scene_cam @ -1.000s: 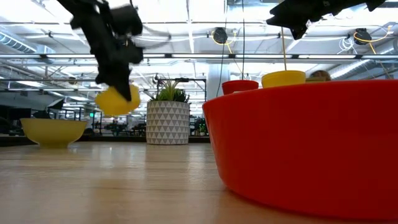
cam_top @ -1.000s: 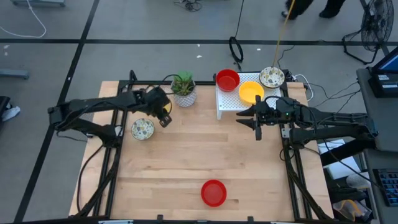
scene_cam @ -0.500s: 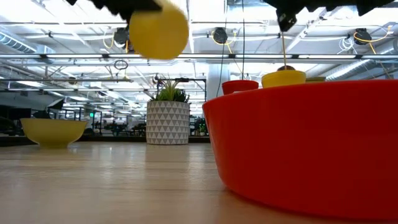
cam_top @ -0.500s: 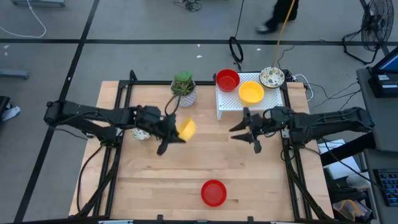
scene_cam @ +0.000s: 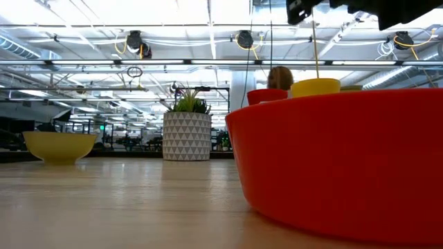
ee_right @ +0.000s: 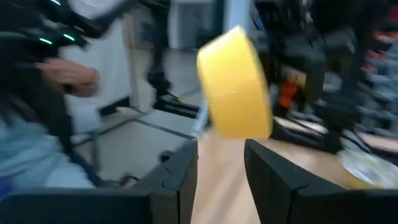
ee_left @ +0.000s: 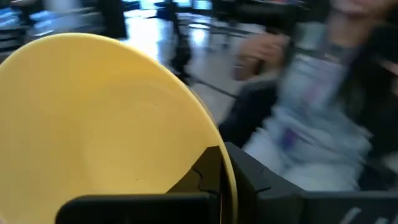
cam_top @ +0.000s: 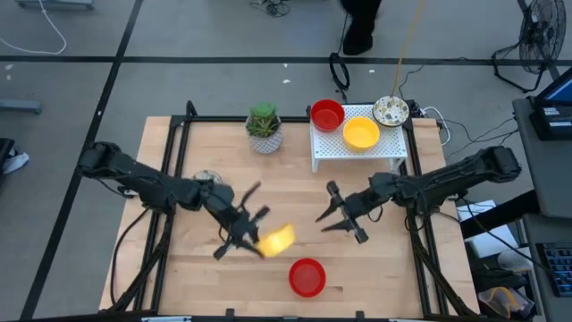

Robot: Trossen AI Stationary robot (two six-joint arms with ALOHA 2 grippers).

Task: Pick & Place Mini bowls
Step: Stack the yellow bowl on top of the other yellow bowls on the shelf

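My left gripper (cam_top: 259, 236) is shut on a yellow mini bowl (cam_top: 276, 240) above the table's middle, near a red mini bowl (cam_top: 307, 277) that sits on its base by the near edge. In the left wrist view the yellow bowl (ee_left: 106, 124) turns its hollow to the camera. My right gripper (cam_top: 325, 208) hangs open to the right of the held bowl, facing it; its wrist view shows the yellow bowl (ee_right: 235, 84) ahead of its spread fingers (ee_right: 180, 174). A speckled mini bowl (cam_top: 205, 178) lies half hidden under the left arm. My left gripper holds the yellow bowl by its rim (ee_left: 227, 163), one finger (ee_left: 206, 175) inside the hollow and the other outside the wall. The bowl is lifted clear of the table and tipped on its side.
A white rack (cam_top: 332, 148) at the far right carries a red bowl (cam_top: 327, 114), a yellow bowl (cam_top: 361, 132) and a speckled bowl (cam_top: 391, 111). A potted plant (cam_top: 264, 129) stands left of it. A person (cam_top: 359, 22) walks beyond the far edge.
My left gripper has carried the yellow bowl from beside the plant toward the near edge and to the right, ending close to the red bowl, and the bowl has tipped over sideways. My right gripper has moved from beside the rack toward the near edge and leftward.
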